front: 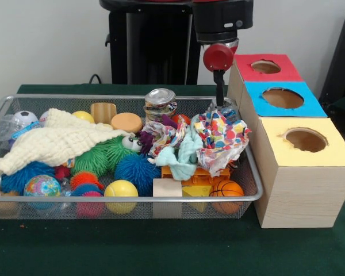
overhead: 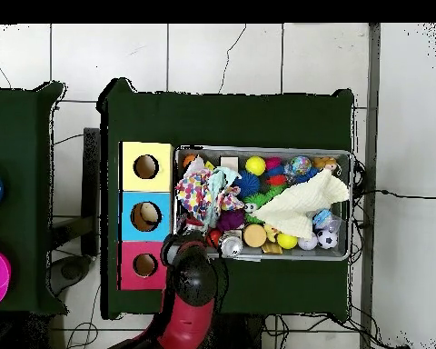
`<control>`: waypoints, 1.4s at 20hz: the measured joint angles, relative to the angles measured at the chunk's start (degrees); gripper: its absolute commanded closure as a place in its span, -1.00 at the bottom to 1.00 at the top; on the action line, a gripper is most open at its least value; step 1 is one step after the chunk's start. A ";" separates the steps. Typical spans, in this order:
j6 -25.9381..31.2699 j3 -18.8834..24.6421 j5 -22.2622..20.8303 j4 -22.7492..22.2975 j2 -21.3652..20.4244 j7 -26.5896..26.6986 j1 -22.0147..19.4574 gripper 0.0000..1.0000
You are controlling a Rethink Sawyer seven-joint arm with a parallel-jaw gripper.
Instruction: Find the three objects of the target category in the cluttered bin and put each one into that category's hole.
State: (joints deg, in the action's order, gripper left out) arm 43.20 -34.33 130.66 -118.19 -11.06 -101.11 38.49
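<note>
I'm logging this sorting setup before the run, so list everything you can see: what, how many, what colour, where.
wire mesh bin: one, silver, on the green table.
wooden box: one, pale, beside the bin, three round holes.
red-faced hole: one, nearest the robot.
blue-faced hole: one, middle.
yellow-faced hole: one, farthest from the robot.
cream cloth: one, draped over the bin's left half in the front view.
patterned cloth: one, multicoloured, at the box end.
metal can: one, shiny, upright at the far wall.
spiky balls: several, blue, green, orange, in the middle.
yellow balls: two, one near wall, one far wall.
mini basketball: one, orange, near corner.
mini soccer ball: one, far left corner.
gripper: one, black, at the bin's far corner by the box.
</note>
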 measured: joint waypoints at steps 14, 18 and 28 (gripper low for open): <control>0.01 -1.49 4.46 0.03 6.85 0.00 3.62 -1.00; 0.01 -2.72 4.48 0.05 7.74 0.00 3.65 -1.00; 0.02 -4.27 4.47 0.12 8.63 0.08 3.85 -1.00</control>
State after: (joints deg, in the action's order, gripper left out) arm 43.22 -38.60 135.13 -118.07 -2.43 -101.02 42.33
